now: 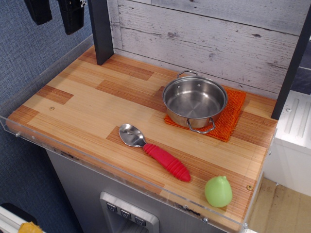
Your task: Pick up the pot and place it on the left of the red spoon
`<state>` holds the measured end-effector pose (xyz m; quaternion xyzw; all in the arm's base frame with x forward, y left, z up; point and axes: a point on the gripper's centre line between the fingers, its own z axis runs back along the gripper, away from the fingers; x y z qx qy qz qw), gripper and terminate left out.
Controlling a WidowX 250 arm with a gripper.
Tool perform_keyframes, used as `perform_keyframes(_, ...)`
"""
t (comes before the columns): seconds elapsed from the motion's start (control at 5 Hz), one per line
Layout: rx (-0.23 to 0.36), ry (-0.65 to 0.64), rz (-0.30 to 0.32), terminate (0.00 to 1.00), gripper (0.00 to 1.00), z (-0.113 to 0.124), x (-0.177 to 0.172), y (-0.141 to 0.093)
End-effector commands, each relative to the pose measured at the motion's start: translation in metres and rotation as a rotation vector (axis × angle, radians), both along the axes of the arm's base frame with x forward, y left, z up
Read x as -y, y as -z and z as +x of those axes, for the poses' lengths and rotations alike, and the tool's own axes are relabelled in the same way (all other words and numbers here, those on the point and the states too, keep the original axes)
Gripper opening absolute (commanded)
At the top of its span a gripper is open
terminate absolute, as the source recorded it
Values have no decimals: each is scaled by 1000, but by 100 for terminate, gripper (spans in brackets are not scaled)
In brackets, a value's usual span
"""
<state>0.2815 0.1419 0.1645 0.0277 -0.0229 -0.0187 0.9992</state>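
Observation:
The pot [194, 100] is small, round and shiny steel with two wire loop handles. It stands upright and empty on an orange cloth [232, 116] at the back right of the wooden counter. The red spoon [154, 151] lies in front of it near the front edge, silver bowl to the left, ribbed red handle pointing right. My gripper [55, 12] hangs at the top left corner, high above the counter and far from the pot. Its two black fingers [73, 14] stand apart and hold nothing.
A green pear-like toy [218, 191] sits at the front right corner. A dark post [101, 31] stands at the back left. A clear plastic rim [97, 162] edges the counter's front and left. A whitewashed plank wall [209, 39] closes the back.

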Motion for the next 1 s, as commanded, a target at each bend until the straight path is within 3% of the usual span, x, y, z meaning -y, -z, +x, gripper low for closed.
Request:
perform_keyframes(0.0, 0, 0, 0, 0, 100, 0, 0, 0)
perform_keyframes(0.2, 29, -42, 7, 0, 100, 8, 17, 5)
perform_keyframes(0.4, 54, -4, 44, 0, 100, 24, 45, 14)
perform_keyframes(0.8, 76, 28, 21, 0, 100, 59, 99, 46)
